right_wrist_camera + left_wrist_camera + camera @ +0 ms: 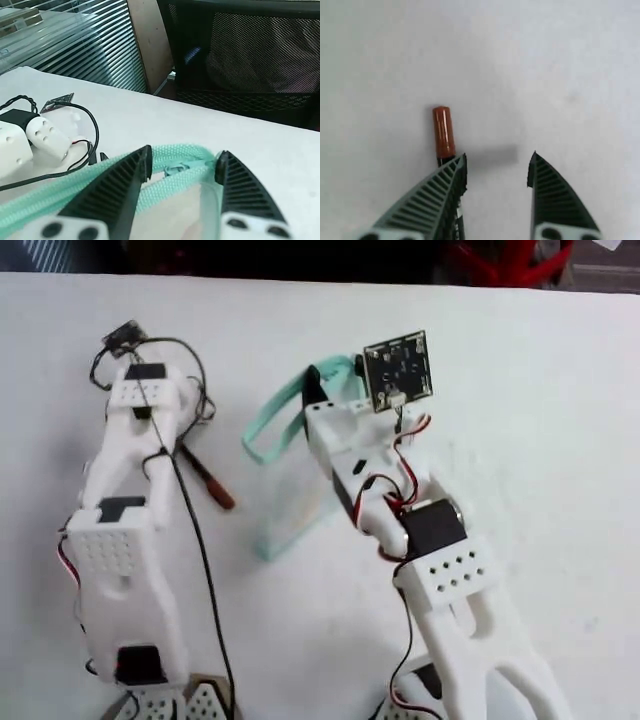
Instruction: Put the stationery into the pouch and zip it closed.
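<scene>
White table (520, 390) carries both arms, and I begin at the jaws. On my left gripper (497, 162) the jaws are released, with bare table between the two fingertips. The pen (443, 131) is not inside this gap: it lies flat on the table, and its dark body passes under one fingertip while its reddish-brown cap points away from the gripper. On my right gripper (182, 157) the jaws are also released, one on each side of the mint-green zip edge of the pouch (170, 186), and they grasp nothing. From the high view, the pouch (285, 505) lies between the two arms, its green edge making an open loop, and the pen (205, 478) rests just beside it, apart from it. Behind the table stand a black mesh chair (250, 55) and window blinds (75, 40).
</scene>
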Action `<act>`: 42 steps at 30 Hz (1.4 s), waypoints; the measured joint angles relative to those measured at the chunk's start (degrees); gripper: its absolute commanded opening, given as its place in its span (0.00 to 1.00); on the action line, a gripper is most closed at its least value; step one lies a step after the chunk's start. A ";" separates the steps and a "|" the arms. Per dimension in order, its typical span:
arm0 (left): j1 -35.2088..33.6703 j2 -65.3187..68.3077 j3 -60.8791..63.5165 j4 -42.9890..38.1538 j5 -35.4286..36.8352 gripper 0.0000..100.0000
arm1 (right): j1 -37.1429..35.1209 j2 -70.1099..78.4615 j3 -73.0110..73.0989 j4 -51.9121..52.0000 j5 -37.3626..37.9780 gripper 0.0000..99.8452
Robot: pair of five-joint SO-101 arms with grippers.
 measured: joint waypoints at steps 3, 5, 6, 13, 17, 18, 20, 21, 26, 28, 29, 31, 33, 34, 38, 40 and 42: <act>-1.76 0.00 0.00 1.23 0.00 0.21 | 0.00 0.00 0.00 0.00 0.00 0.20; -2.46 0.00 -0.09 2.64 0.00 0.21 | 0.00 0.00 0.00 0.00 0.00 0.20; -2.73 0.00 -0.44 3.69 0.00 0.21 | 0.00 0.00 0.00 0.00 0.00 0.20; -2.81 -1.32 -0.97 12.22 0.00 0.21 | 0.00 0.00 0.00 0.00 0.00 0.20; -4.13 -7.12 -0.97 16.70 0.00 0.21 | 0.00 0.00 0.00 0.00 0.00 0.20; -4.75 -8.26 -1.05 17.85 0.00 0.21 | 0.00 0.00 0.00 0.00 0.00 0.20; -5.71 -9.23 -1.05 19.60 0.00 0.21 | 0.00 0.00 0.00 0.00 0.00 0.20; -6.07 -9.23 -1.05 20.22 0.00 0.21 | 0.00 0.00 0.00 0.00 0.00 0.20; -7.56 -4.66 -0.97 17.85 0.00 0.21 | 0.00 0.00 0.00 0.00 0.00 0.20; -7.56 -2.20 -0.97 15.47 0.00 0.21 | 0.00 0.00 0.00 0.00 0.00 0.20; -7.47 -1.49 -0.97 14.59 0.09 0.21 | 0.00 0.00 0.00 0.00 0.00 0.20; -7.56 -0.44 -0.97 13.98 0.26 0.21 | 0.00 0.00 0.00 0.00 0.00 0.20; -7.56 0.44 -0.97 13.71 0.26 0.18 | 0.00 0.00 0.00 0.00 0.00 0.20; -7.56 0.79 -1.05 13.54 0.26 0.15 | 0.00 0.00 0.00 0.00 0.00 0.20; -7.30 2.20 -2.37 12.92 0.35 0.02 | 0.00 0.00 0.00 0.00 0.00 0.20; -7.12 2.55 -3.08 12.84 0.35 0.05 | 0.00 0.00 0.00 0.00 0.00 0.20; -7.12 2.99 -3.78 12.84 0.35 0.04 | 0.00 0.00 0.00 0.00 0.00 0.20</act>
